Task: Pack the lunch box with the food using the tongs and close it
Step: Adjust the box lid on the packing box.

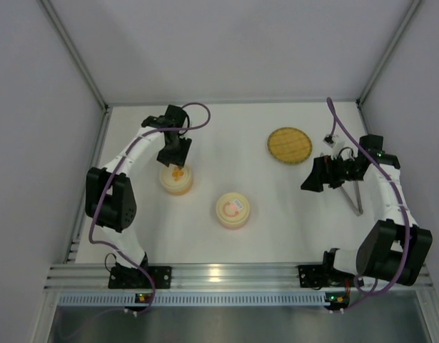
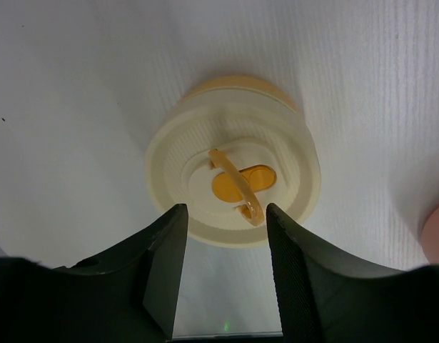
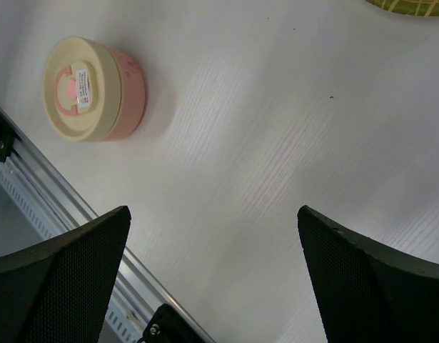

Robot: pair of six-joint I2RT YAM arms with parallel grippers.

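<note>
A round orange lunch box (image 1: pixel 176 180) with a cream lid (image 2: pixel 233 161) stands at the left of the table. The lid's thin handle loop (image 2: pixel 237 187) is raised. My left gripper (image 1: pixel 178 158) hovers just above the lid. In the left wrist view that gripper (image 2: pixel 225 214) is open, with the handle just beyond the right fingertip and nothing between the jaws. The silver tongs (image 1: pixel 355 199) lie on the table under my right arm. My right gripper (image 1: pixel 310 179) is wide open over bare table (image 3: pixel 213 214). No food shows; the woven plate (image 1: pixel 289 145) looks bare.
A second, pink container (image 1: pixel 233 210) with a cream lid stands near the middle front, also seen in the right wrist view (image 3: pixel 98 89). An aluminium rail (image 1: pixel 226 275) runs along the near edge. White walls enclose the table at the back and both sides.
</note>
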